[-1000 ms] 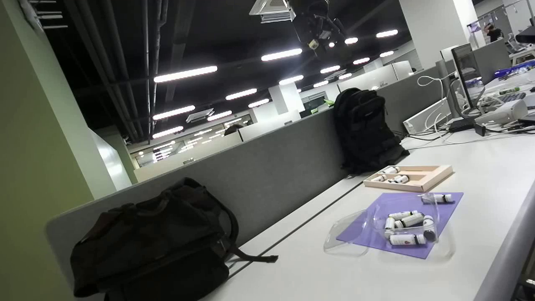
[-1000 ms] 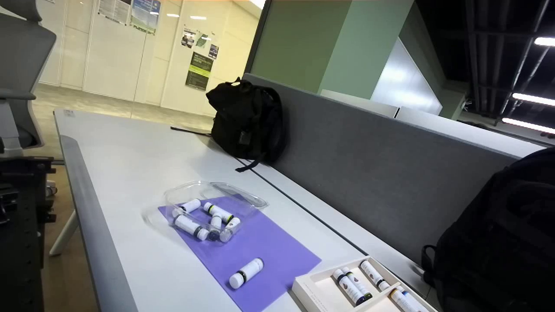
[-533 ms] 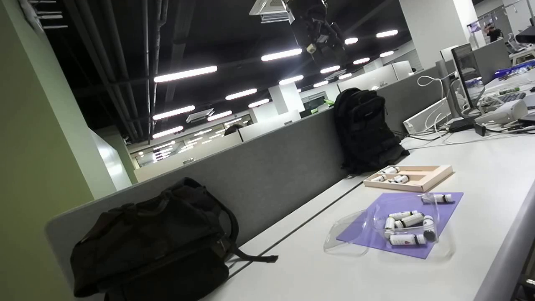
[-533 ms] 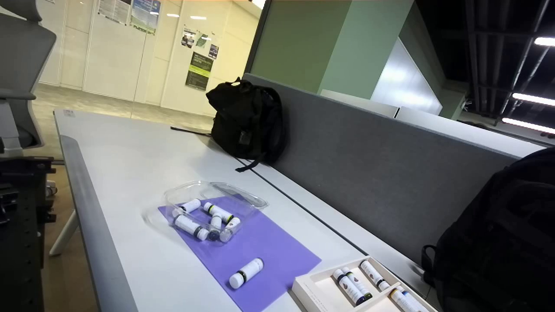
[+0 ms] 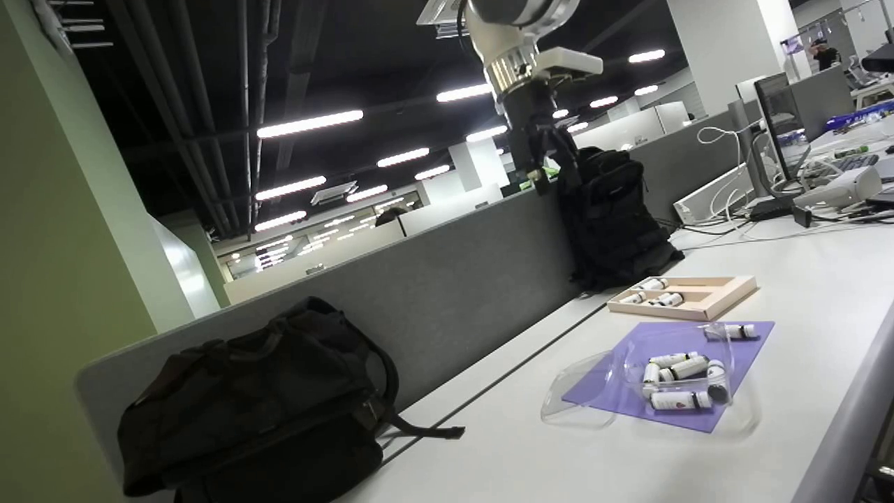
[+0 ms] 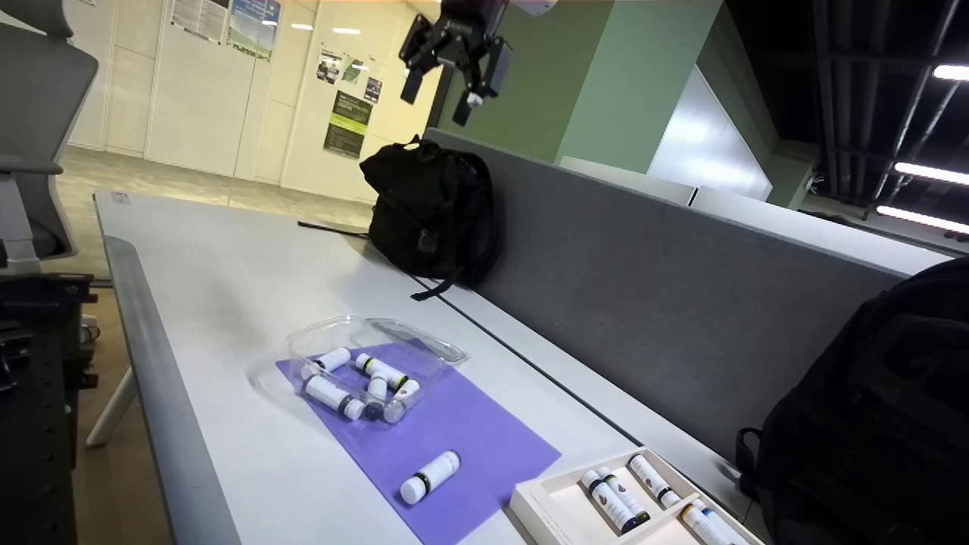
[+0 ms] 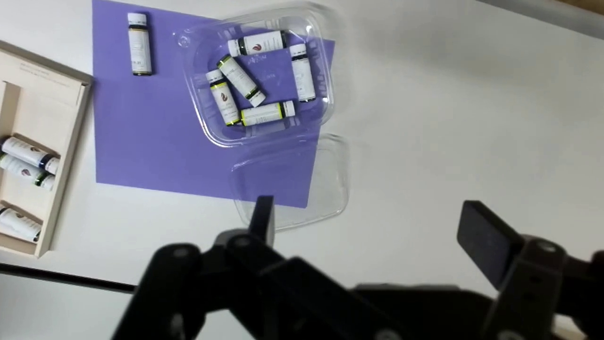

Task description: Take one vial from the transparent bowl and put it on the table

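Nearest the lens in the wrist view was the end effector (image 7: pixel 370 215), its jaws spread wide apart above the counter (image 7: pixel 448 118). Taking the transparent bowl (image 7: pixel 276 78) as the centre of the dial, the end effector showed toward five o'clock. Also at five lay a clear lid (image 7: pixel 297 182), partly over a purple sheet (image 7: pixel 155 118). The bowl sat mostly over that sheet, and five vials (image 7: pixel 239 79) lay on their sides inside it: at twelve, three, six and eight o'clock, with one slanting near the middle. A lone vial (image 7: pixel 140 47) lay outside the bowl, on the sheet, at half past nine. Farther out, at eight, was a wooden tray (image 7: pixel 42 111) with three vials (image 7: pixel 26 151) showing. In both exterior views the end effector hung high over the counter, well apart from the bowl. In an exterior view, judged from the bowl, a black bag (image 5: pixel 258 412) rested at nine o'clock; beyond it stood a grey partition (image 5: pixel 482 272), a backpack (image 5: pixel 611 230) at eleven and a monitor (image 5: pixel 782 126) at one.
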Controlling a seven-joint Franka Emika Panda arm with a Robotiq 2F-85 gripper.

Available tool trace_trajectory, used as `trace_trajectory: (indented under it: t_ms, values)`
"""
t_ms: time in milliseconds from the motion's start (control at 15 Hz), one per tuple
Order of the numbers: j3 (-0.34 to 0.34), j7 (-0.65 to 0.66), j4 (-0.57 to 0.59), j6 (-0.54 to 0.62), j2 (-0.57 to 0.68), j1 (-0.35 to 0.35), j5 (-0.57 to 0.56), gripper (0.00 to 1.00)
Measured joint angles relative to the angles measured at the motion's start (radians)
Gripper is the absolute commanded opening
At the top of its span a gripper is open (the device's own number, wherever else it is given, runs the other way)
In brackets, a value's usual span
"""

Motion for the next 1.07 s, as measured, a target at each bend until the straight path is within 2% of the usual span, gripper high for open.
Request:
trace_trajectory:
  t_ms: [133,333,867,1067]
  values:
    - [-0.011,-0.016,-0.033,0.037,0.052,-0.010,-0.026,1.00]
    - [-0.023,-0.027,-0.039,0.032,0.113,-0.024,-0.027,1.00]
    - [-0.019,-0.033,-0.041,0.038,0.097,-0.016,-0.026,1.00]
    - [-0.032,-0.094,-0.082,0.112,0.130,-0.025,0.026,1.00]
